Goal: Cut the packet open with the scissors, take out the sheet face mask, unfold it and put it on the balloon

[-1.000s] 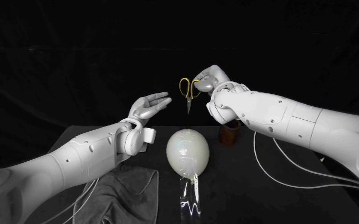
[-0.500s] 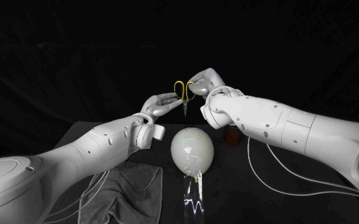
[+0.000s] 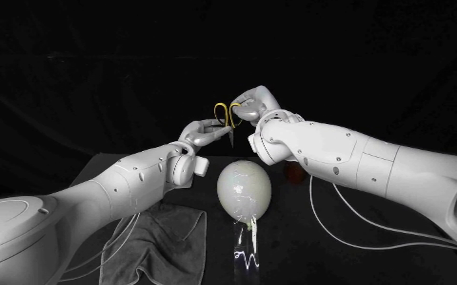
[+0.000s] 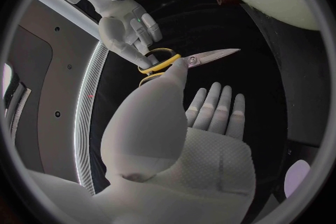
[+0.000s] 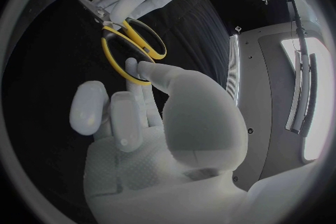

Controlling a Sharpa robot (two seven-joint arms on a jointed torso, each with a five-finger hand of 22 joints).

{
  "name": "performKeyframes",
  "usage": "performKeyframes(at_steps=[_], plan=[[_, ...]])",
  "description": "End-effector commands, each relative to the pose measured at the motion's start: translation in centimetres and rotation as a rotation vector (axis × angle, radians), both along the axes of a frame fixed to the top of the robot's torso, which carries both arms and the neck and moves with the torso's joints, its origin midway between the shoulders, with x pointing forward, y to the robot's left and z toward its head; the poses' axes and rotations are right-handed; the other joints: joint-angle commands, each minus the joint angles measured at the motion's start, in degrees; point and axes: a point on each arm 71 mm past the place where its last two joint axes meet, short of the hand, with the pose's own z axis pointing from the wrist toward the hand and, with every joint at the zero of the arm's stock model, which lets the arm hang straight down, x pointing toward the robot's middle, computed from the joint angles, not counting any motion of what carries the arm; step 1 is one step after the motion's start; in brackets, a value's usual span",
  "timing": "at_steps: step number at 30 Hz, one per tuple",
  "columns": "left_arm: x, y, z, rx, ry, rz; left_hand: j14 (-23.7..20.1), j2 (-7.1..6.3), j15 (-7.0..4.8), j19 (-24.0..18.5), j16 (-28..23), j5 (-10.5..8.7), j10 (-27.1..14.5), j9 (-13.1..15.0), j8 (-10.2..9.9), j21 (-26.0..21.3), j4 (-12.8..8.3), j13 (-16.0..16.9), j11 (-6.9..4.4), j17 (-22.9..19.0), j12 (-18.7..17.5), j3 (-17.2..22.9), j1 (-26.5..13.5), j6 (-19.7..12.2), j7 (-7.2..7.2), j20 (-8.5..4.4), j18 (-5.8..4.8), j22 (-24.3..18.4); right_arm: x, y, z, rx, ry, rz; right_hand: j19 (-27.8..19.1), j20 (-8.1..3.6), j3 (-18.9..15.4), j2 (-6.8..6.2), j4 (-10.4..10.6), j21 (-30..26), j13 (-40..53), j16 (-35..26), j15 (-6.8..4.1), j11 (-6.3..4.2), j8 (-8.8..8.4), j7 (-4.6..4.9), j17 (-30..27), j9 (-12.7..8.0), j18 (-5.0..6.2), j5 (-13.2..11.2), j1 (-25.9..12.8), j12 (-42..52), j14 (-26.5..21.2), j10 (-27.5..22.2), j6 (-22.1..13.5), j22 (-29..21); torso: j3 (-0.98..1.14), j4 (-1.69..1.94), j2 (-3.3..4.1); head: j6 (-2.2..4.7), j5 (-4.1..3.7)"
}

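The yellow-handled scissors (image 3: 226,117) hang in the air above the balloon, blades pointing down. My right hand (image 3: 252,102) pinches one handle loop between thumb and a finger, as the right wrist view shows on the scissors (image 5: 133,45). My left hand (image 3: 202,130) is up against them from the left. Its thumb touches the scissors (image 4: 183,61) by the pivot and its fingers (image 4: 213,105) are stretched out; I cannot tell if it grips. The pale balloon (image 3: 244,189) lies on the table. The shiny packet (image 3: 246,253) lies just in front of it.
A grey cloth (image 3: 164,237) is spread on the table at front left, under my left arm. A small brown object (image 3: 293,174) stands right of the balloon, partly behind my right arm. White cables (image 3: 362,229) trail over the table at right.
My left hand has moved down a little from left of the scissors and now touches them. My right hand has carried the scissors slightly left.
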Motion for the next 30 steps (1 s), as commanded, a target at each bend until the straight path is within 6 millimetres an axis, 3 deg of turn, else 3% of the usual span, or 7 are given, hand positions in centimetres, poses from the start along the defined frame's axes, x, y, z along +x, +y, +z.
performKeyframes(at_steps=[1, 2, 7, 13, 18, 26, 30], plan=[[0.0, -0.55, 0.13, -0.033, 0.018, -0.034, 0.87, 0.19, -0.16, 0.34, 0.38, 0.12, 1.93, 0.59, 0.98, 0.36, -0.58, 0.11, -0.21, 0.14, 0.48, 0.1, 0.58, 2.37, 5.59, 0.04, 0.41, -0.05, -0.14, 0.37, 0.21, 0.018, -0.019, 0.013, -0.41, -0.11, 0.3, 0.65, -0.02, -0.16, 0.04, 0.24, -0.4, -1.57, 0.19, -0.03, 0.05, 0.1, 0.6, 0.22, 0.11, -0.11, 1.77, 1.97, -0.38, 0.09, -0.05, 0.02, -0.05, -0.09, 0.03], [-0.01, -0.65, 0.13, -0.037, 0.019, -0.041, 0.87, 0.19, -0.16, 0.34, 0.38, 0.12, 1.93, 0.59, 0.98, 0.36, -0.58, 0.11, -0.21, 0.14, 0.48, 0.1, 0.58, 2.37, 5.59, 0.04, 0.41, -0.05, -0.13, 0.42, 0.21, 0.019, -0.019, 0.013, -0.41, -0.11, 0.32, 0.67, -0.03, -0.16, 0.05, 0.21, -0.39, -1.57, 0.2, -0.02, -0.03, 0.12, 0.6, 0.25, 0.09, -0.12, 1.76, 1.97, -0.39, 0.11, -0.05, 0.03, -0.05, -0.11, 0.04], [-0.12, -1.03, 0.17, -0.052, 0.022, -0.067, 3.48, 1.08, -0.98, 1.1, 0.8, 0.12, 7.47, 2.91, 5.05, 0.52, -1.15, 0.35, -1.46, 0.53, 1.74, 0.52, 1.33, 12.4, 4.33, 0.09, 1.72, -0.04, -0.11, 0.6, 0.18, 0.022, -0.018, 0.014, -0.41, -0.11, 0.32, 0.67, -0.03, -0.16, 0.05, 0.21, -0.39, -1.57, 0.2, -0.02, -0.03, 0.12, 0.6, 0.25, 0.09, -0.12, 1.76, 1.97, -0.39, 0.11, -0.06, 0.08, -0.03, -0.16, 0.08], [-0.18, -1.19, 0.24, -0.07, 0.02, -0.079, 9.08, 2.6, -1.92, 3.44, 2.08, 0.14, 11.5, 3.51, 6.49, 1.3, -1.58, 0.31, -2.65, 1.65, 2.56, 2.14, 2.68, 15.81, 3.64, 0.14, 2.69, 0.21, -0.17, 0.85, 0.13, 0.024, -0.015, 0.019, -0.41, -0.11, 0.32, 0.67, -0.03, -0.16, 0.05, 0.21, -0.39, -1.57, 0.2, -0.02, -0.03, 0.12, 0.6, 0.25, 0.09, -0.12, 1.76, 1.97, -0.39, 0.11, -0.03, 0.09, 0.01, -0.28, 0.09], [-0.15, -1.1, 0.27, -0.094, 0.022, -0.076, 10.66, 3.98, -2.37, 3.67, 2.47, 0.16, 12.89, 3.6, 6.88, 1.3, -1.72, 0.03, -3.19, 1.85, 2.3, 4.37, 3.84, 17.31, 3.07, 0.13, 3.22, 0.17, -0.1, 0.8, 0.08, 0.024, -0.013, 0.015, -0.37, -0.11, 0.36, 0.69, -0.05, -0.12, 0.06, 0.21, -0.39, -1.57, 0.21, -0.02, -0.02, 0.15, 0.59, 0.29, 0.08, -0.13, 1.76, 1.98, -0.42, 0.17, -0.04, 0.09, 0.01, -0.35, 0.06], [-0.16, -1.21, 0.27, -0.119, 0.031, -0.086, 10.91, 3.7, -2.54, 2.53, 2.1, 0.15, 14.53, 3.51, 6.91, 0.66, -1.62, -0.14, -3.45, 1.61, 1.25, 7.77, 4.23, 18.77, 2.4, 0.18, 3.63, -0.03, -0.05, 0.69, 0.0, 0.027, -0.009, 0.01, -0.43, -0.11, 0.38, 0.69, -0.06, -0.17, 0.06, 0.23, -0.39, -1.57, 0.22, -0.01, 0.01, 0.16, 0.61, 0.31, 0.07, -0.14, 1.76, 1.98, -0.44, 0.09, -0.03, 0.03, 0.0, -0.34, 0.1], [-0.15, -1.24, 0.26, -0.134, 0.036, -0.086, 11.66, 4.31, -2.88, 2.39, 2.11, 0.15, 16.67, 3.75, 7.45, 0.48, -1.47, -0.12, -4.03, 1.54, 0.77, 11.78, 4.41, 20.45, 2.02, 0.17, 3.89, -0.03, -0.04, 0.71, -0.08, 0.027, -0.007, 0.01, -0.43, -0.11, 0.38, 0.69, -0.06, -0.17, 0.06, 0.23, -0.39, -1.57, 0.22, -0.01, 0.01, 0.16, 0.61, 0.31, 0.07, -0.14, 1.76, 1.98, -0.44, 0.09, -0.02, 0.03, -0.01, -0.29, 0.11]])
